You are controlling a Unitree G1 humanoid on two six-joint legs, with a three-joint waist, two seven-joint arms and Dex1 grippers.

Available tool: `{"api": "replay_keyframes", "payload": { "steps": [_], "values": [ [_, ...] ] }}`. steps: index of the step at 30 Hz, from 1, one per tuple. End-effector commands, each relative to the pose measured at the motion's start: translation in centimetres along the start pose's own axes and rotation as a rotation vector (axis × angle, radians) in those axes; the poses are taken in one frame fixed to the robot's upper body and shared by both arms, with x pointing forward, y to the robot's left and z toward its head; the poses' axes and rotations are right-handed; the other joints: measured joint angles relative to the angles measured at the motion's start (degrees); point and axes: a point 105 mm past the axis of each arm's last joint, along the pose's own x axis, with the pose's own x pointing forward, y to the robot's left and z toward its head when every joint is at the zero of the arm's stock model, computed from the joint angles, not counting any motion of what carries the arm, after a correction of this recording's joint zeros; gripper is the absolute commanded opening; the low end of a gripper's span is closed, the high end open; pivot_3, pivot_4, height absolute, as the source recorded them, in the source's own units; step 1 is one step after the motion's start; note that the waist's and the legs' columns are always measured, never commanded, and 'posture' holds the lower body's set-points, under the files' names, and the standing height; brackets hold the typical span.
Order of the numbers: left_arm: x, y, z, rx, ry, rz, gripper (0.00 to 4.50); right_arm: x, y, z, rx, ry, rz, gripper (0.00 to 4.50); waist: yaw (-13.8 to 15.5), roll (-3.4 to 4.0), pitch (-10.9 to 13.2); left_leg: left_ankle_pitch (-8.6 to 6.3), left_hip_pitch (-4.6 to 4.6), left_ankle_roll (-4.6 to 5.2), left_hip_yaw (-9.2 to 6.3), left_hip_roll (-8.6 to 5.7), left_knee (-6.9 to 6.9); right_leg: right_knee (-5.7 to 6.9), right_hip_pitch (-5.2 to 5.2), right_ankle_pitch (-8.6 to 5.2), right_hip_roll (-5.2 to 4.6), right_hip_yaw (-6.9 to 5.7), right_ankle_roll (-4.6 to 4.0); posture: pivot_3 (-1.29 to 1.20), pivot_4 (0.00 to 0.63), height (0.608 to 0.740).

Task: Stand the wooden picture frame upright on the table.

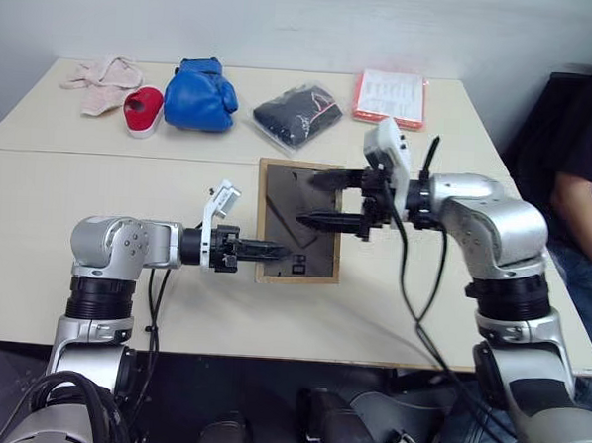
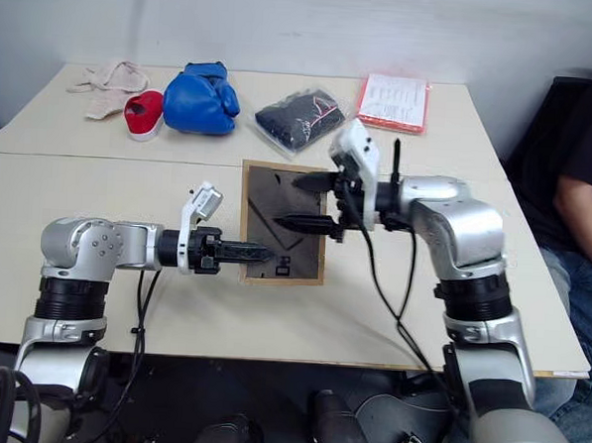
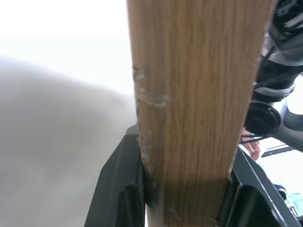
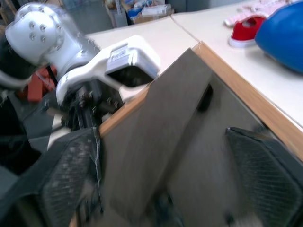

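From the head views, my left gripper (image 1: 260, 247) is clamped on the near left edge of the frame (image 1: 298, 222), which shows me its dark backboard and appears lifted off the table (image 1: 98, 211), tilted rather than flat, though I cannot tell how steeply. My right gripper (image 1: 327, 198) reaches in from the other side with its fingers spread wide, one near the upper part of the backboard and one near its middle; neither clearly grips anything. Well beyond both grippers lie a blue glove (image 1: 200, 94), a red and white shoe (image 1: 142, 109), a dark bag (image 1: 297, 112) and an orange-edged booklet (image 1: 390, 95).

In my left wrist view, the light wood border fills the gap between my two fingers (image 3: 120, 189), which press it from both sides: a firm pinch.

In my right wrist view, my fingers (image 4: 258, 165) stand apart over the backboard, with the easel stand (image 4: 156, 142) lying between them and my left gripper at the frame's far edge.

I judge this the step of opening the stand while the left holds. Next I need to catch the stand's free end, swing it out, then lower the frame onto its bottom edge and stand.
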Motion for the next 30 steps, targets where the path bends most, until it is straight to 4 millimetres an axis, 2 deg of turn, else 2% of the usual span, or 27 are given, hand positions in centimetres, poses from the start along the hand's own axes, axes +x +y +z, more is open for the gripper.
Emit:
{"api": "replay_keyframes", "payload": {
  "steps": [1,4,7,10,12,15,17,22,23,25,26,30],
  "values": [
    [0.2,-2.1,1.7,0.094,-0.038,-0.073,1.27,0.9,1.6,0.5,-0.009,-0.005,0.073,4.50,0.1,0.00,0.0,0.00,-0.18,0.01,0.00,-0.01,0.04,0.08,-0.15,0.00,-0.02,0.00,0.00,0.00,0.150,0.740],
    [-0.2,-1.7,2.2,0.099,-0.050,-0.045,1.27,0.6,4.1,0.8,-0.002,-0.004,0.188,4.50,0.0,0.00,0.0,-0.01,-0.45,0.04,-0.04,0.03,0.12,0.16,-0.35,0.01,-0.02,-0.06,0.01,0.00,0.150,0.740],
    [-0.7,-1.2,2.5,0.096,-0.063,-0.019,1.27,-0.3,5.1,1.0,-0.013,0.006,0.218,4.50,0.0,0.01,0.0,-0.02,-0.67,0.05,-0.18,0.05,0.24,0.14,-0.48,0.01,-0.04,-0.21,0.01,0.00,0.150,0.740],
    [-1.1,-1.1,2.6,0.101,-0.070,-0.009,1.27,-1.7,4.5,1.1,-0.039,0.030,0.149,4.50,0.0,0.00,0.0,-0.02,-0.67,0.05,-0.19,0.02,0.31,0.04,-0.48,0.01,-0.09,-0.21,0.01,0.00,0.150,0.740],
    [-1.3,-1.1,2.7,0.102,-0.074,-0.008,1.27,-3.1,3.2,0.8,-0.119,0.074,0.059,4.50,-0.1,0.01,0.0,-0.02,-0.64,0.05,-0.18,0.00,0.33,0.05,-0.46,0.01,-0.09,-0.21,0.01,0.00,0.150,0.740],
    [-1.4,-1.4,2.7,0.101,-0.065,-0.018,1.27,-5.8,0.0,-0.9,-0.424,0.229,-0.126,4.50,0.0,-0.01,0.0,-0.02,-0.64,0.05,-0.19,-0.02,0.30,0.03,-0.45,0.01,-0.09,-0.21,0.02,0.00,0.150,0.740],
    [-1.5,-1.5,2.6,0.099,-0.057,-0.024,1.27,-7.3,-1.6,-1.7,-0.621,0.290,-0.185,4.50,0.0,-0.05,0.0,-0.05,-0.66,0.10,-0.18,-0.07,0.27,-0.07,-0.43,0.02,-0.09,-0.20,0.03,0.00,0.150,0.740],
    [-1.6,-1.6,2.6,0.100,-0.048,-0.025,1.27,-8.2,-3.5,-2.3,-1.096,0.323,-0.235,4.50,-0.4,-0.10,0.1,-0.05,-0.62,0.16,0.00,-0.08,0.27,-0.07,-0.41,0.09,-0.04,-0.01,0.15,0.00,0.150,0.740],
    [-1.5,-1.8,2.7,0.098,-0.045,-0.036,1.27,-7.6,-3.6,-1.6,-1.372,0.311,-0.267,4.50,-0.5,-0.10,0.1,-0.04,-0.60,0.14,0.00,-0.06,0.29,-0.05,-0.41,0.09,-0.02,-0.01,0.15,0.00,0.150,0.740],
    [-1.5,-2.2,2.8,0.092,-0.042,-0.058,1.27,-6.1,-2.4,-1.3,-1.704,0.195,-0.201,4.50,-0.5,-0.09,0.1,-0.02,-0.60,0.11,0.06,-0.08,0.32,0.01,-0.47,0.09,-0.03,0.06,0.15,0.00,0.150,0.740],
    [-1.4,-2.4,2.9,0.091,-0.036,-0.064,1.27,-5.1,-2.0,-1.1,-1.787,0.129,-0.185,4.50,-0.7,-0.09,0.1,-0.01,-0.60,0.10,0.11,-0.09,0.31,0.04,-0.50,0.08,-0.02,0.11,0.14,0.00,0.150,0.740],
    [-1.2,-2.7,3.0,0.094,-0.015,-0.068,1.27,-2.7,-2.0,0.1,-1.927,-0.067,-0.243,4.50,-1.8,-0.09,0.1,0.03,-0.60,0.02,0.11,-0.05,0.28,0.08,-0.53,0.07,0.06,0.16,0.11,0.00,0.150,0.740]
  ]
}}
